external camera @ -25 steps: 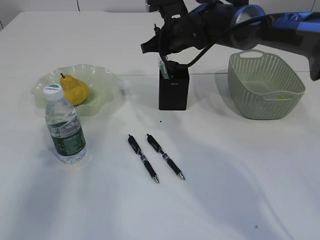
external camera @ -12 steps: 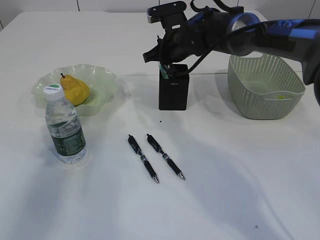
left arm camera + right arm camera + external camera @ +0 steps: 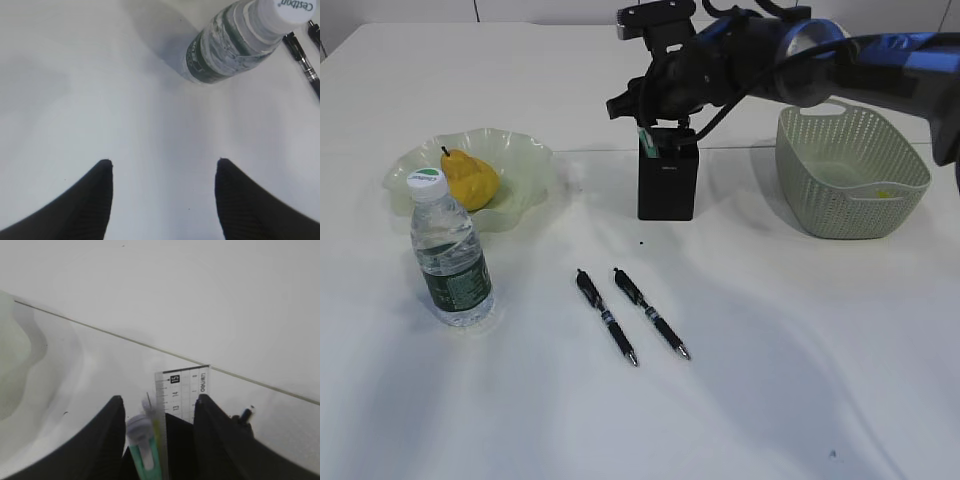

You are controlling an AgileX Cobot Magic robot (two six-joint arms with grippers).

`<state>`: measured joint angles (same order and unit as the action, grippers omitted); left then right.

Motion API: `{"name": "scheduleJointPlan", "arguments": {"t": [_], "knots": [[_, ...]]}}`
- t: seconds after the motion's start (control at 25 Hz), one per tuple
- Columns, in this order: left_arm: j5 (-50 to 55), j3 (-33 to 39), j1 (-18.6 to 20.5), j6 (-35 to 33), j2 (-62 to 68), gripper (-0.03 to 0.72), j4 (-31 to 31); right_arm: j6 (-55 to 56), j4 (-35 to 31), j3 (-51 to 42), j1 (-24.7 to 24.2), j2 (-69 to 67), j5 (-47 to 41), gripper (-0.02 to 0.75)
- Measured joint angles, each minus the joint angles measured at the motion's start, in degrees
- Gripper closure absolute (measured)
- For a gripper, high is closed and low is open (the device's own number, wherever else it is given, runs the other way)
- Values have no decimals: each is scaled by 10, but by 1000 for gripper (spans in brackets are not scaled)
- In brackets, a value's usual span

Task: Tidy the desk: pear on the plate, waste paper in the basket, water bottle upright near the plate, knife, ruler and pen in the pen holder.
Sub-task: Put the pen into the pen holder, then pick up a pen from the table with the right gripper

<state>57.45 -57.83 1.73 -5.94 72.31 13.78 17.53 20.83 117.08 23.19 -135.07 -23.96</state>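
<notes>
Right wrist view: right end effector [image 3: 159, 407] seen with jaws apart around the ruler [image 3: 182, 392], apparently released, standing in the pen holder [image 3: 667, 180] directly below; withdrawal risk noted: a finger could snag the ruler and tip the holder.

White panelled wall [image 3: 420, 10], soft even light

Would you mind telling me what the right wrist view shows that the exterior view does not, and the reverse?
Only the right wrist view shows the ruler with its printed markings, standing between the right gripper fingers.

Only the exterior view shows the pear, water bottle, basket and two pens lying on the desk.

Both show the plate and a green-bodied tool in the pen holder.
</notes>
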Motion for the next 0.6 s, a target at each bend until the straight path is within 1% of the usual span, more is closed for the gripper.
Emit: {"name": "scheduleJointPlan", "arguments": {"t": [0.08,0.2,0.36,0.48,0.6], "knots": [[0,0,0,0,0,232,0,0,0,0,0,16,-12,392],[0,0,0,0,0,232,0,1,-3,0,0,52,-54,391],[-5,0,0,0,0,232,0,1,-15,0,0,103,-151,391],[-7,0,0,0,0,232,0,-39,-71,0,0,132,-217,391],[-8,0,0,0,0,232,0,-124,-175,0,0,150,-280,391]]}}
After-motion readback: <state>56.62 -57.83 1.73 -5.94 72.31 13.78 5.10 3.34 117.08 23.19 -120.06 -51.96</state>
